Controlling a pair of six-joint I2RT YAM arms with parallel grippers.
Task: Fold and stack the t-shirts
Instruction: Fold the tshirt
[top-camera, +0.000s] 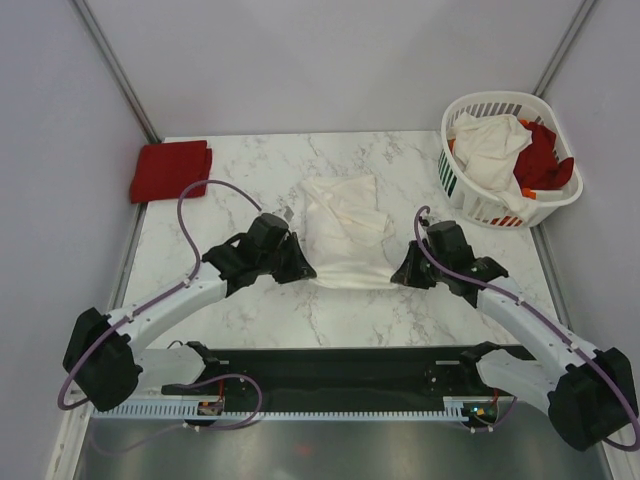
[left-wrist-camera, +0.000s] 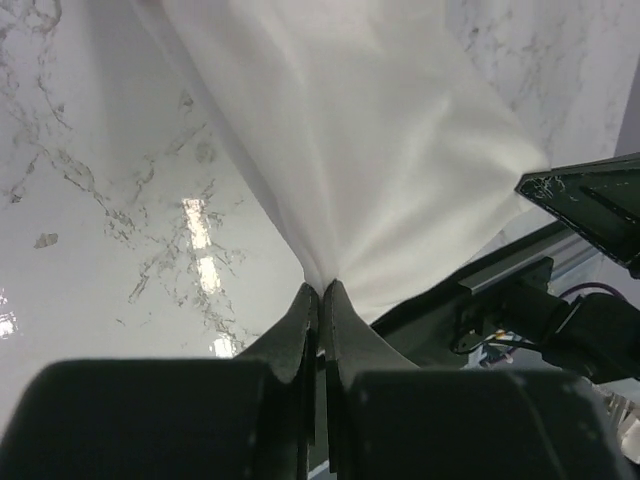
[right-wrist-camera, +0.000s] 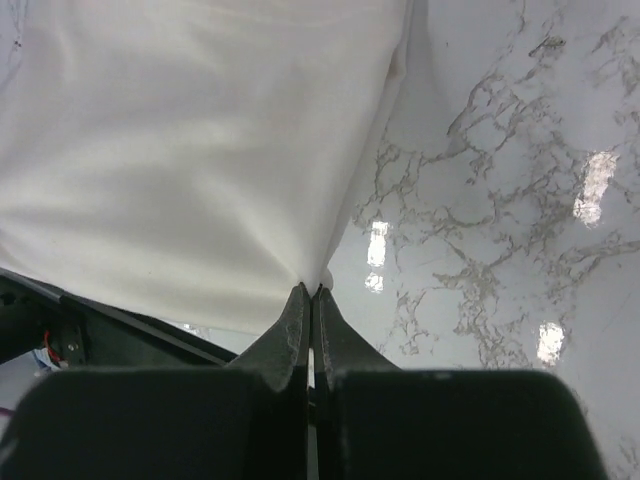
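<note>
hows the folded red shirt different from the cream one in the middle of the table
The red t-shirt is a folded square at the far-left corner; the cream t-shirt lies rumpled mid-table. The red t-shirt is untouched; the cream t-shirt is pinched at its near corners by the left gripper and right gripper. Both lie on the table.

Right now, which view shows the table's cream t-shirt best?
Top external: nearly the whole cream t-shirt is in frame. Left wrist shows only part of it, with both pinched corners; right wrist, part with just the one in the right end effector.
</note>
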